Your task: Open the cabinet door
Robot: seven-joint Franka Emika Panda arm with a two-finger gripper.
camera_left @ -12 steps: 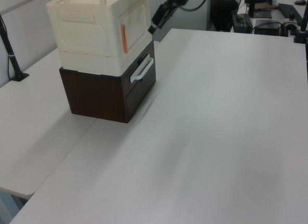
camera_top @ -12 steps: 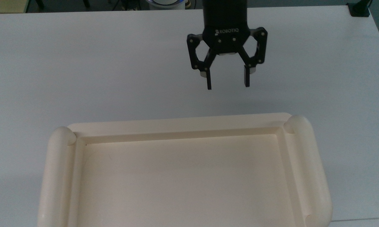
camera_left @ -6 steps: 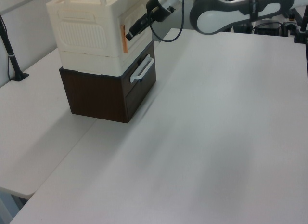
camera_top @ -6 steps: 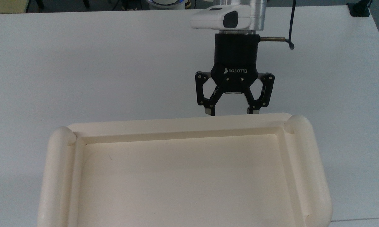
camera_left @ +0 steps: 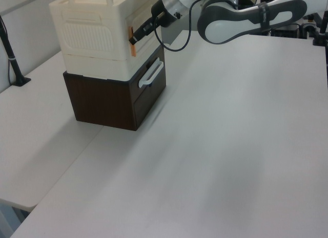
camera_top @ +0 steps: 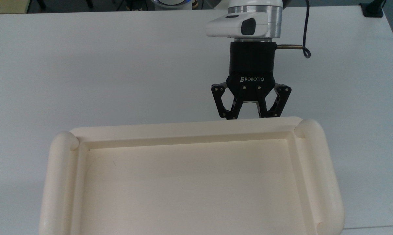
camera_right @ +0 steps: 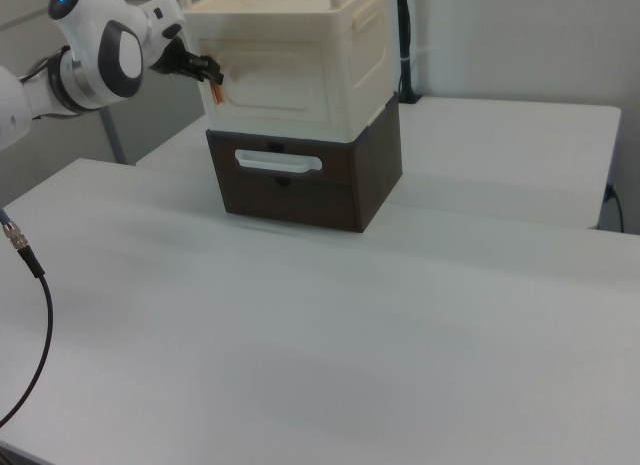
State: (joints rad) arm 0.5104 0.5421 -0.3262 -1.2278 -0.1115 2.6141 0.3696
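Note:
The cream cabinet (camera_top: pixel 189 130) stands on a dark brown box; the top view looks down into its recessed tray top. Its cabinet door (camera_right: pixel 285 80) is the front panel, lying flush and closed, also seen as the cabinet door (camera_left: pixel 147 18) on the side facing the table. A small orange tab (camera_left: pixel 131 41) sticks out at the door's free edge, the same orange tab (camera_right: pixel 215 87) in the right view. My gripper (camera_top: pixel 250 115) reaches at a downward slant toward the front, its tip hidden behind the cabinet's far rim. In the side views the gripper (camera_left: pixel 135 37) (camera_right: pixel 208 65) sits right at the tab.
The brown box (camera_left: pixel 107 102) has a drawer with a white handle (camera_right: pixel 278 162) just under the door. A wide white table (camera_left: pixel 230 135) stretches in front. A black pole (camera_left: pixel 13 64) stands beside the cabinet, and a cable (camera_right: pixel 25 260) hangs at the right view's left.
The gripper has come down and in toward the cabinet front, from well off the door to right at the orange tab. The door has not moved.

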